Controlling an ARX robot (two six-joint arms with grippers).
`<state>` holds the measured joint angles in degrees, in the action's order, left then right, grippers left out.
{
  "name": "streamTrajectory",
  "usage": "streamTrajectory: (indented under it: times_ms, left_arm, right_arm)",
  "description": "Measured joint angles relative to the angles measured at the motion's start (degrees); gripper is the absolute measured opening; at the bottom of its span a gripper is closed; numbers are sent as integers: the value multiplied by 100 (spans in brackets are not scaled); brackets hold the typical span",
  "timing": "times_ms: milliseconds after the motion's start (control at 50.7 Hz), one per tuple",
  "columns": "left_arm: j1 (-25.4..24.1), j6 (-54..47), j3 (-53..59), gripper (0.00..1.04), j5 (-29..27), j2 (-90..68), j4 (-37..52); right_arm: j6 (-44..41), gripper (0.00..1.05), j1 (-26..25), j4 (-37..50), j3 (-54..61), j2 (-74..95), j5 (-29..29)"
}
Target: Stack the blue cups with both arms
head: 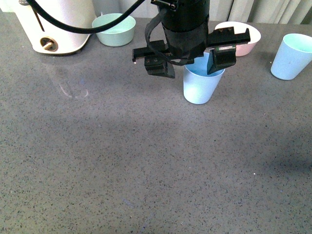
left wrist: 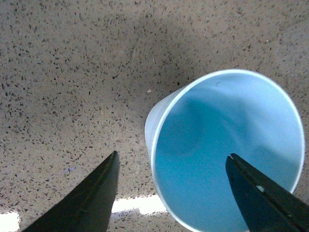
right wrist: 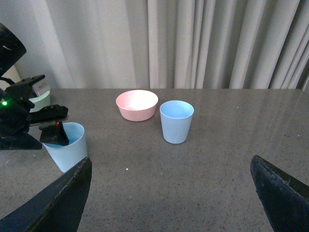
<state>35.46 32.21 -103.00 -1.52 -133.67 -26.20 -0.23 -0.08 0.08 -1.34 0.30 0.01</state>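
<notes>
One blue cup (head: pixel 200 85) stands upright mid-table. My left gripper (head: pixel 190 63) is open and straddles its rim: in the left wrist view (left wrist: pixel 173 154) one finger is inside the cup (left wrist: pixel 227 145) and the other outside its wall. The second blue cup (head: pixel 295 56) stands upright at the far right. My right gripper (right wrist: pixel 170 162) is open and empty, well above the table, some way short of this second cup (right wrist: pixel 176 121). It is out of the front view. The first cup (right wrist: pixel 67 145) and the left arm (right wrist: pixel 19 121) also show in the right wrist view.
A pink bowl (head: pixel 243 41) sits behind the first cup, between the two cups, and also shows in the right wrist view (right wrist: pixel 137 104). A green bowl (head: pixel 114 29) and a white appliance (head: pixel 53 24) stand at the back left. Curtains hang behind the table.
</notes>
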Motion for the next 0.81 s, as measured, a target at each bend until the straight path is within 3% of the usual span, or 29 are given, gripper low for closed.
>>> streamTrajectory:
  times_ms: [197,394,592,671,730,809]
  left_arm:
    - [-79,59,170,97,122,374,164]
    - [-380,85,960,96,240,1401,702]
    - [-1355,-46,2553,96,-2,2863,2103]
    - [-1722,-1106,3864,80,-1126,3493,4562]
    - [-2157,-2135,5080,66,-1106,4170,6220]
    - [-2452,-2730,6092,50,-1027,4806,7173]
  right_arm:
    - [0,96,0,0,0,0,-2]
    - [0,96,0,0,-2,0,0]
    - [0,96,0,0,-2,0,0]
    - [0,96,0,0,-2,0,-11]
    - [0,96,0,0,-2,0,-4]
    - [0,96,0,0,0,0,0]
